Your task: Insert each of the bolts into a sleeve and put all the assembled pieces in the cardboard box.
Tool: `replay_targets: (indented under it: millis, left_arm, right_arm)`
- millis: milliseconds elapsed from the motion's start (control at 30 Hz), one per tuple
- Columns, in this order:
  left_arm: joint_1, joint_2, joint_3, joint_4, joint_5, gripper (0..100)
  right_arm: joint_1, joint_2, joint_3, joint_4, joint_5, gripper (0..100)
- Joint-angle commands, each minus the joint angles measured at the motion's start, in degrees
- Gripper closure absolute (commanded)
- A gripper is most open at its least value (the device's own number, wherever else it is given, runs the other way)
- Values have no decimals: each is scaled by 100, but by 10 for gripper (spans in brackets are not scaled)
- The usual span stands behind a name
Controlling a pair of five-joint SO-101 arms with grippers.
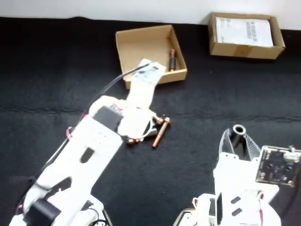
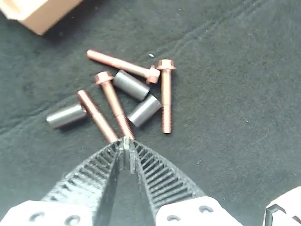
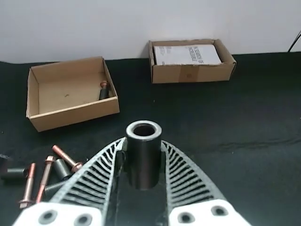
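Several copper bolts [image 2: 165, 99] and three grey sleeves [image 2: 130, 84] lie in a loose pile on the black cloth. My left gripper [image 2: 126, 140] hovers shut just above the threaded end of one bolt and the head end of another, with nothing between its fingers. In the high view one bolt [image 1: 159, 134] pokes out from under the left arm. My right gripper [image 3: 142, 146] is shut on an upright grey sleeve [image 3: 142, 160], held at the near right [image 1: 239, 130], apart from the pile. The open cardboard box [image 1: 136, 47] at the back holds one assembled piece [image 1: 172, 60] against its right wall.
A second cardboard box [image 1: 244, 44] with a printed sheet inside stands at the back right, by the white wall. Bare black cloth [image 1: 225, 94] lies between the two boxes and my right arm. The left arm's cable [image 1: 110, 84] runs past the open box's front corner.
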Motion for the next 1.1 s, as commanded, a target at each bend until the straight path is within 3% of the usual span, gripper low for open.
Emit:
replay_targets:
  millis: [0,133,300,733,1067]
  left_arm:
    - [171,514,-549,26,352,986]
    - [171,1138,-901,44,941,984]
    - [171,1833,-1200,62,1178,984]
    - [242,3758,-2360,53,1213,983]
    - [725,4620,-3292,62,1213,983]
  right_arm:
    - [365,-646,1147,-892,53,992]
    - [1182,-1288,2264,-1868,62,992]
    - [1895,-1279,2879,-2431,62,992]
    - [1956,-1279,3213,-2422,53,992]
    - [1991,-1279,3222,-2413,44,992]
